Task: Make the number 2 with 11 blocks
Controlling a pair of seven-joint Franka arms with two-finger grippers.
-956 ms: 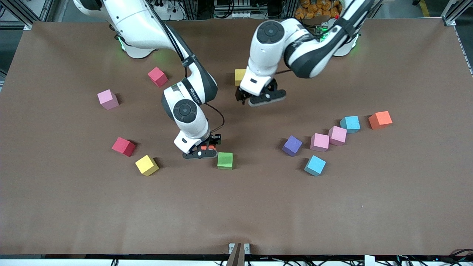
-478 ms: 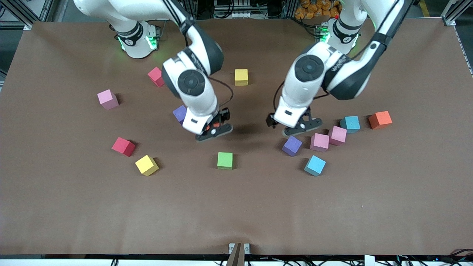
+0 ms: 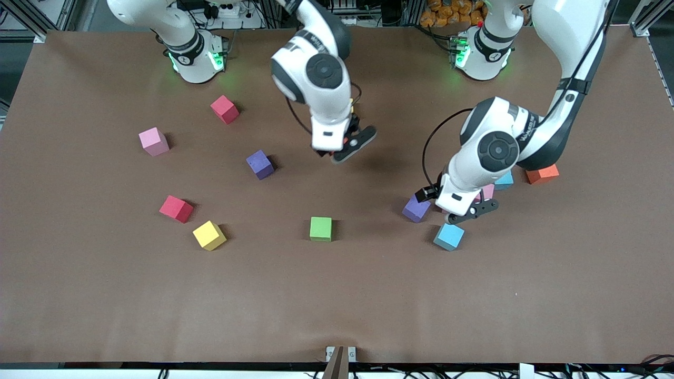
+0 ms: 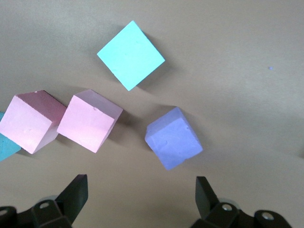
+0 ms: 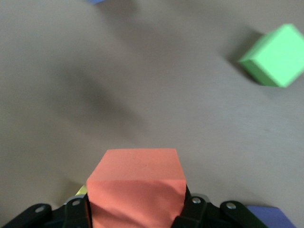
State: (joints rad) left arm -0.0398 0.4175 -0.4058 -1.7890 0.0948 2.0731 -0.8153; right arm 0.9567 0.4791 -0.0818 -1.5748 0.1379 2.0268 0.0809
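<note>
Brown matte table (image 3: pixel 337 295), lightly creased cover, metal frame rails and cables at the edges. Blocks are small soft-looking foam cubes, scattered, no digit formed. Right hand (image 5: pixel 137 211) is up over the table's middle, clenched on an orange block (image 5: pixel 136 183); a yellow block is mostly hidden under it; green block (image 3: pixel 320 229) sits on the table well below it. Left hand (image 4: pixel 140 199) is released, fingers (image 4: pixel 76 192) wide, hovering high just beside a purple block (image 4: pixel 173 137), two pink blocks (image 4: pixel 89 120) and a light blue block (image 4: pixel 131 55). Red block (image 3: pixel 176 209), yellow block (image 3: pixel 209 235), another purple block (image 3: pixel 260 164) lie toward the right arm's end.
</note>
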